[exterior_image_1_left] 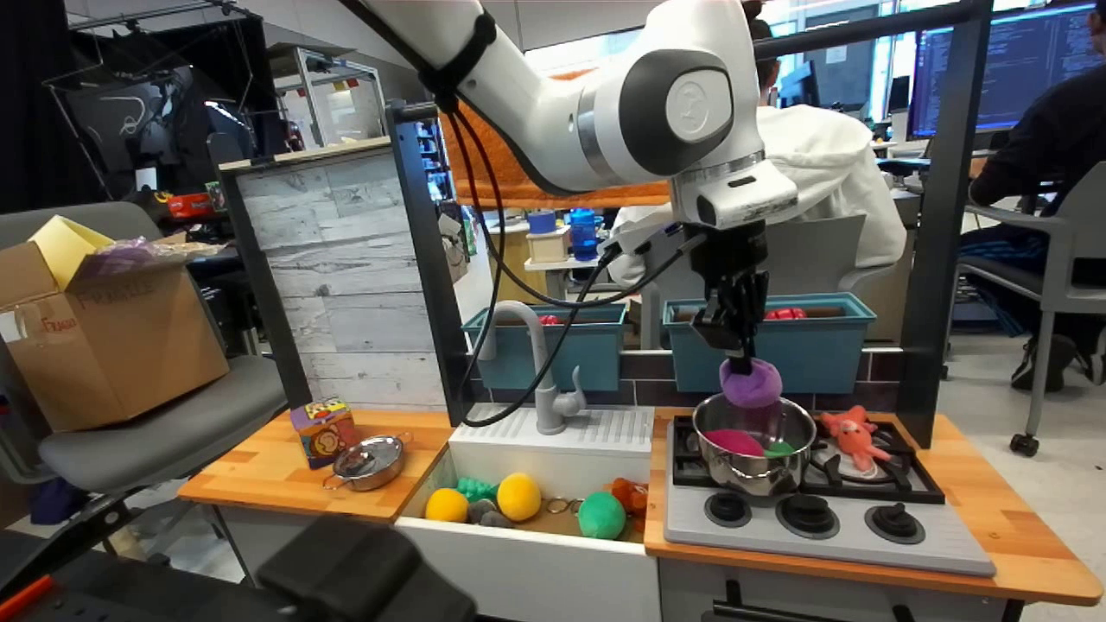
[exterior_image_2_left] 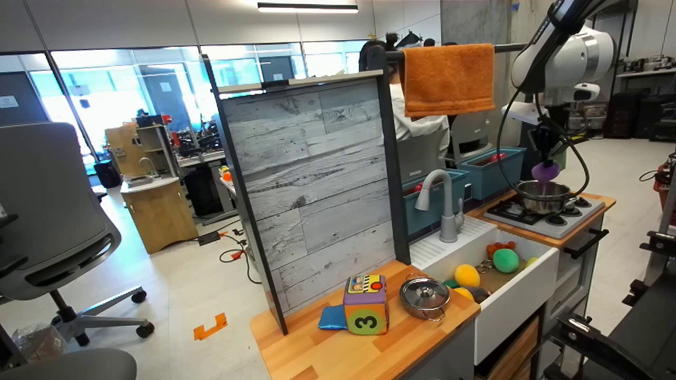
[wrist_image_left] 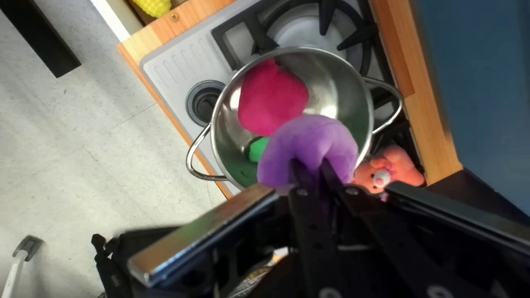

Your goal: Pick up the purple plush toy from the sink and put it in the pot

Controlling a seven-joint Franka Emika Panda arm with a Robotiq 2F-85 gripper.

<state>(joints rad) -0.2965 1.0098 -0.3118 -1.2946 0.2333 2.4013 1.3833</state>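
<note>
In an exterior view, two yellow round balls and one green round ball are seen lower left of the black gripper, by which one purple plush toy is pinched directly beneath, above one silvery metal pot.

Plush toy: was plain purple.
Pot: was silvery.
Sink: was white, its faucet grey.
Towel: was plain orange.
Panel: showed pale grey planks with darker wood grain.
Cube: bore a black 3 on green.
</note>
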